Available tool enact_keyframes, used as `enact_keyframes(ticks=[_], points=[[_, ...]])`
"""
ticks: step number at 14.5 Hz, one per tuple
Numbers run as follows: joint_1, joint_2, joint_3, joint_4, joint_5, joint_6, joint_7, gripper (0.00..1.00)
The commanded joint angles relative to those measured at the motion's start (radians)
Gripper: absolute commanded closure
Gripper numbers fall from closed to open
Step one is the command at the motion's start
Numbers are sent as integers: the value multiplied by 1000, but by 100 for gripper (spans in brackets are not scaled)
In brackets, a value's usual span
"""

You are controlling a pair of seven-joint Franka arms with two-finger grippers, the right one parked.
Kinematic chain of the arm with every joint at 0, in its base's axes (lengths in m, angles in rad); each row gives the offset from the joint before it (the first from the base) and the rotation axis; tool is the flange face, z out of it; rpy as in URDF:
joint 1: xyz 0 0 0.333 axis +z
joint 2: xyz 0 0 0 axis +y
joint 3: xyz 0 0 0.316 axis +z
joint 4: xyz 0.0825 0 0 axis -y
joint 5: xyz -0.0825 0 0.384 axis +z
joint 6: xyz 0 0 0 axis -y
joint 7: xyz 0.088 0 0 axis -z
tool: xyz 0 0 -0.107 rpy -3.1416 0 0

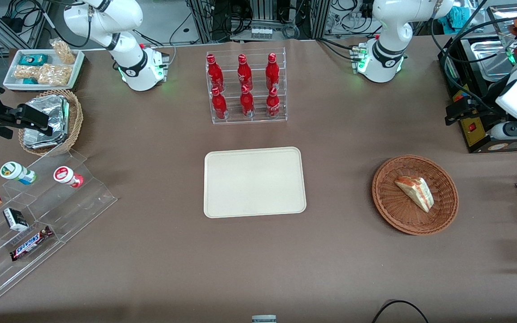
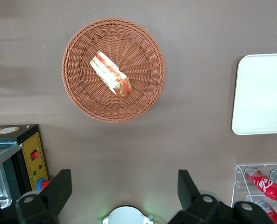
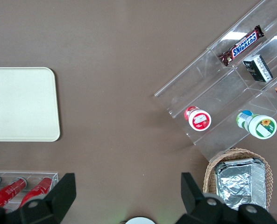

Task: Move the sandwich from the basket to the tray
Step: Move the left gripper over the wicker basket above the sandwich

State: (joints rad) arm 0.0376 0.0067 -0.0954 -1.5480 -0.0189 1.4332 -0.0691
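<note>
High above the basket (image 2: pixel 113 70) and sandwich (image 2: pixel 111 73), claw (image 2: pixel 124 186) agape.

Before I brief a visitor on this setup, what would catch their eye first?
Probably the red bottles in their clear rack, farther from the front camera than the bare beige tray. Next, the sandwich lying in the round basket, toward the working arm's end. The tool hangs open, high above the table.
</note>
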Motion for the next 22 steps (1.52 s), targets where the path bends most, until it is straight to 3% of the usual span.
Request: enact_keyframes(ticks=[1,4,14,22], points=[[11,22,-10,32,19,-10,-18,0],[10,56,-14,0,53,16,-46,0],[45,111,-4,-486,51,688,-84,0],[77,242,2,-509,50,831,-570,0]])
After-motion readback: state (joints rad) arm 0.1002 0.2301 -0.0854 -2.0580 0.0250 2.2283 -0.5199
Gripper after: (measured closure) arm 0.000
